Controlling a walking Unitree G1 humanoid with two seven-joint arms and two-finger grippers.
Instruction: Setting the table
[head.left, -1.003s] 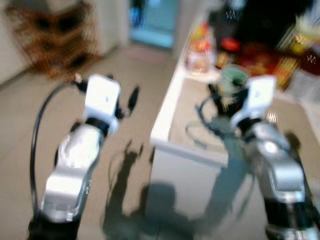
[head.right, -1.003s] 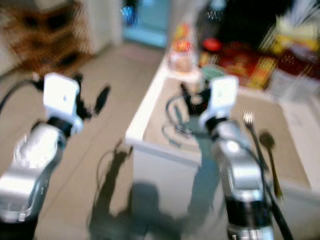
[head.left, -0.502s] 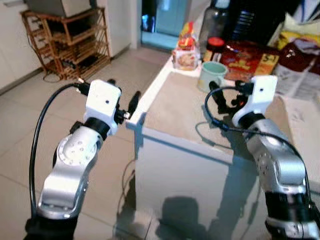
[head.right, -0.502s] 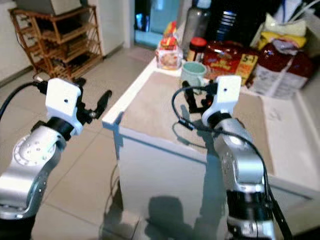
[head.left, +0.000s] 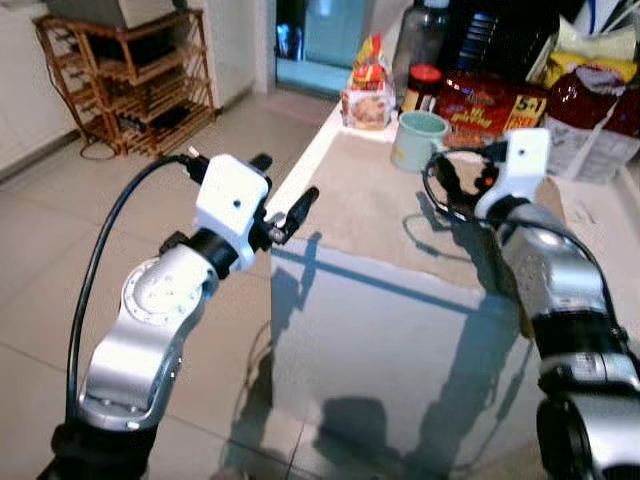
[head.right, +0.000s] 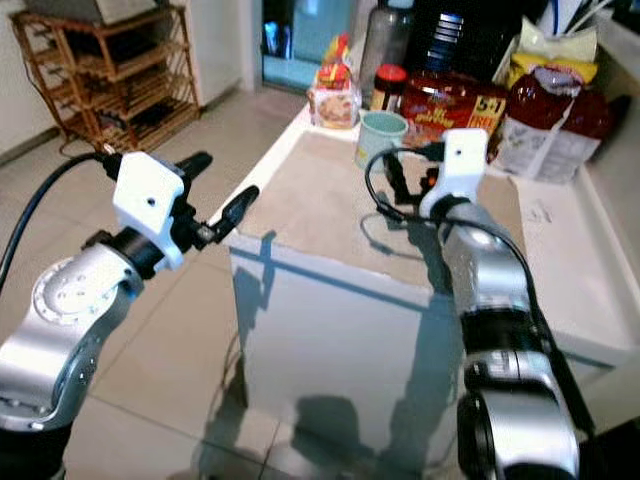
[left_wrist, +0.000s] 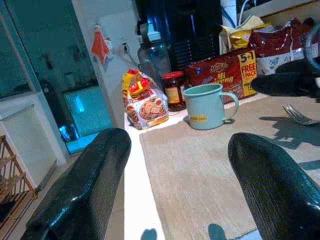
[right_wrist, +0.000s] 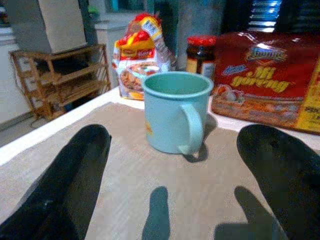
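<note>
Your right gripper (right_wrist: 170, 200) hovers over the surface (head.right: 330, 215) with fingers spread, facing the mug (right_wrist: 175, 111) at the mat's far end. Rush in and you'll tip it (handle faces you). The left gripper (head.left: 285, 205), open too, could clip the surface's corner.

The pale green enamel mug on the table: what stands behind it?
Behind the pale green enamel mug stand a red-lidded glass jar and a red noodle multipack; their lower parts are largely in view.

Counted on the desk (head.right: 560, 260): one mug (right_wrist: 176, 111), one mat (head.right: 340, 205), one fork (left_wrist: 299, 114), one jar (left_wrist: 173, 90), one bottle (left_wrist: 155, 52), two noodle packs (right_wrist: 270, 82) (left_wrist: 144, 102).
</note>
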